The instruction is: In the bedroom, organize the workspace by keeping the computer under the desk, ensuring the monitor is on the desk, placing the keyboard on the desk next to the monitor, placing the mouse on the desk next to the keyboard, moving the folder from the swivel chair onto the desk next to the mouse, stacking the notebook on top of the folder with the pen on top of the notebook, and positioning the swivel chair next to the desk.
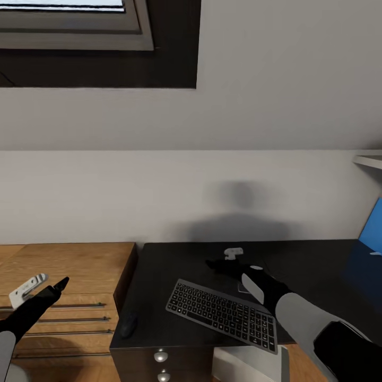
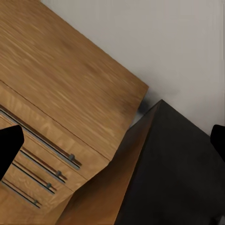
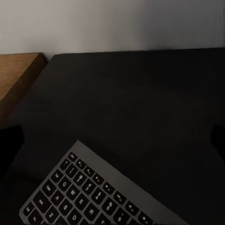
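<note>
From your head camera you are looking down on the black desk, which stands against a pale wall with a wooden dresser just off its left end. The keyboard lies flat on the desk near the front edge, turned at an angle, its right corner reaching past the edge. The mouse sits at the desk's front left corner, apart from the keyboard. At the far right a blue screen cuts into the frame. Two round drawer knobs show on the desk front, and a light grey box stands below the desk edge. Your right claw hangs over the desk just behind the keyboard; from here you cannot tell whether it is spread or closed. Your left claw hovers over the dresser, off the desk, holding nothing.

In your left wrist camera, the dresser top and its drawers with long bar handles lie below, with the dark desk corner beside it. The two dark fingertips sit at opposite edges of the picture, far apart, with nothing between them: released.

In your right wrist camera, the desk top spreads out below, and the keyboard lies on it, near the claw. A strip of the dresser shows beyond the desk's end. The fingertips stand wide apart at the picture's edges, empty: released.
</note>
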Controlling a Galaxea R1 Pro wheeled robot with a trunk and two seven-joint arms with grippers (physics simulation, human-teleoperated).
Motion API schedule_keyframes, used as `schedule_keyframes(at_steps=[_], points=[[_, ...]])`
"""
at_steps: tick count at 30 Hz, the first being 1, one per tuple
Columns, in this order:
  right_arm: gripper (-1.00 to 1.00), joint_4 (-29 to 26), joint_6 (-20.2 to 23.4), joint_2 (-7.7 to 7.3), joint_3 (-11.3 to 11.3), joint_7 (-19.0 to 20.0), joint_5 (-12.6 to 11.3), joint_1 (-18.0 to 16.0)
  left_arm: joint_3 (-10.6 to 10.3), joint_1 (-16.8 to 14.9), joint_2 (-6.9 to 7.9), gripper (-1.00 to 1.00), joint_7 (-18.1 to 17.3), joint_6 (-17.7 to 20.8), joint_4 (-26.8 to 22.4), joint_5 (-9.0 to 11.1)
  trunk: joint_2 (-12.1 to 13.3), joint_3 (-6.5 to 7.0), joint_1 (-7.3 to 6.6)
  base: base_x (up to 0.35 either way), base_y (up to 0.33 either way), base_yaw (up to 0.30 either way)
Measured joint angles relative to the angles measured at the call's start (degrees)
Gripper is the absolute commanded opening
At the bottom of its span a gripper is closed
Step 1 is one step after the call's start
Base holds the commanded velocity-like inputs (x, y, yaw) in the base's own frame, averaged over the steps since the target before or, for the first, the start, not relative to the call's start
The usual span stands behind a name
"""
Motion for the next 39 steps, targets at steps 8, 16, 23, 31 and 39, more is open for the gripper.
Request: schedule_keyframes(at_steps=[8, 16, 23, 31, 39], points=[[1.0, 0.0, 1.2, -0.24, -0.1, 0.1, -0.1, 0.0, 0.0, 0.0, -0.16, 1.0, 0.0, 0.1, -0.3, 0.0, -3.2, -1.44, 1.76, 0.0, 0.0, 0.0], [1.0, -0.1, 3.5, -0.34, -0.1, 0.2, -0.3, 0.0, 0.0, 0.0, -0.56, 1.0, 0.0, 0.1, -0.3, -0.1, -6.4, -2.88, 3.52, 0.0, 0.0, 0.0], [1.0, -0.2, 7.6, -0.36, -0.6, 0.4, -1.6, 0.0, 0.0, 0.0, -1.03, 1.0, 0.0, 0.1, -0.3, -0.1, -9.2, -4.14, 5.06, 0.0, 0.0, 0.0], [1.0, -0.2, 9.9, -0.56, -0.9, 0.5, -4.0, 0.0, 0.0, 0.0, -1.05, 1.0, 0.0, 0.1, -0.3, -0.1, -12.5, -5.58, 6.82, 0.0, 0.0, 0.0], [1.0, 0.0, 10.5, -0.51, -1.0, 0.4, -4.4, 0.0, 0.1, 0.0, -1.05, 1.0, 0.0, 0.1, -0.3, -0.1, -15.7, -7.02, 8.57, 0.0, 0.0, 0.0]])
